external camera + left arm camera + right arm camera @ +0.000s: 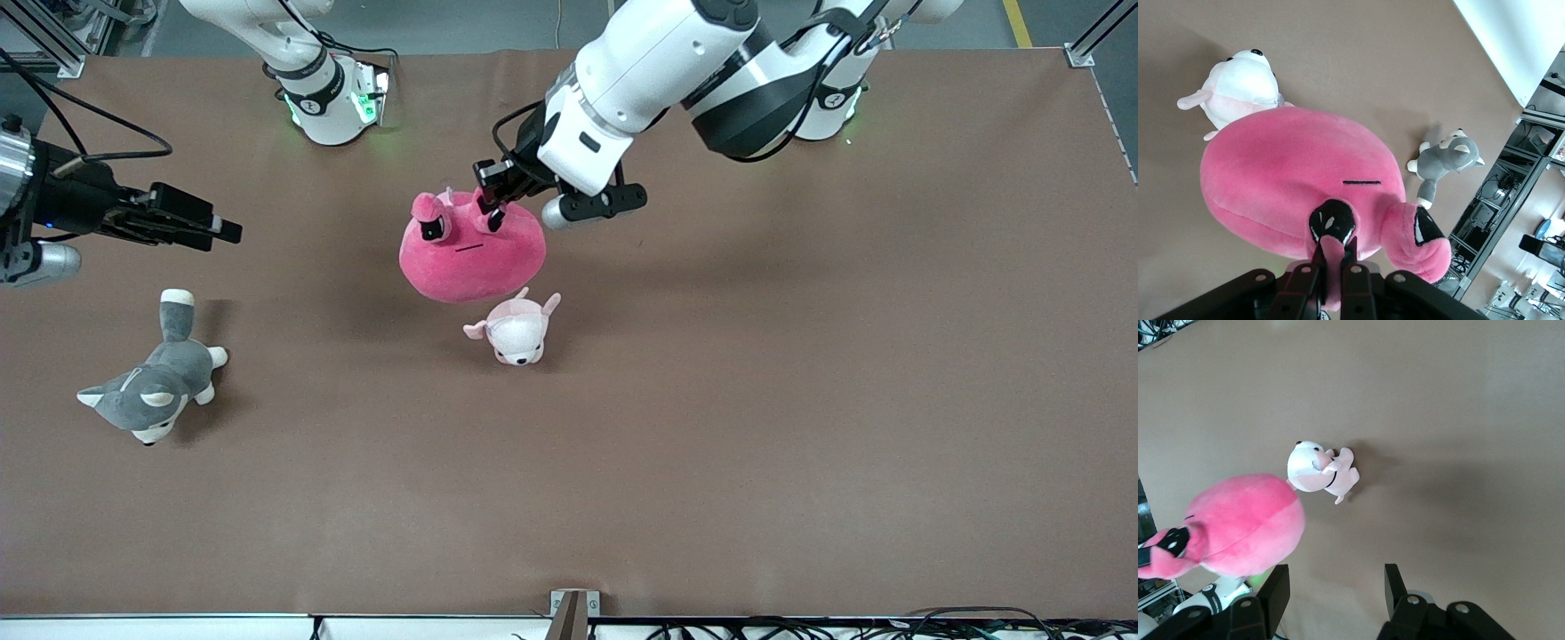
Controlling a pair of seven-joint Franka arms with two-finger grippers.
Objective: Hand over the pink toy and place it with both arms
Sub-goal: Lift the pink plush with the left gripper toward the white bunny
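Note:
The pink toy (471, 258) is a big round hot-pink plush with dark eyes on stalks. It hangs in the air over the middle of the table. My left gripper (492, 206) is shut on one of its eye stalks, seen up close in the left wrist view (1337, 250) with the toy's body (1291, 173) below. My right gripper (224, 230) is open and empty, up over the right arm's end of the table, apart from the toy. The right wrist view shows its spread fingers (1336, 583) and the toy (1245, 520) to one side.
A small pale pink-and-white plush animal (516, 331) lies on the table just nearer the front camera than the hanging toy; it also shows in both wrist views (1241, 87) (1318, 470). A grey husky plush (151, 391) lies toward the right arm's end (1445, 157).

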